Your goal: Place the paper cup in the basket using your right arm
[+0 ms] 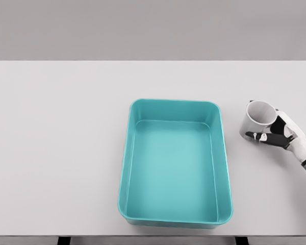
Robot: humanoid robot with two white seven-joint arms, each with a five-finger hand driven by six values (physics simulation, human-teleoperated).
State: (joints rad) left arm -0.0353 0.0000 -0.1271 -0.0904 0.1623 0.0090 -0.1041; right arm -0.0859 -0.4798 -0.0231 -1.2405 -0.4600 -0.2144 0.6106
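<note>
The teal basket (176, 162) sits on the counter (56, 153), nearest the robot. Just beyond to its right, the right hand (284, 133) has its fingers (259, 137) wrapped around the white cup (258, 118), which stands beside the basket, apart from it.

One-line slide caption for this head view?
Right hand grips the paper cup on the table, right of the empty teal basket.
</note>
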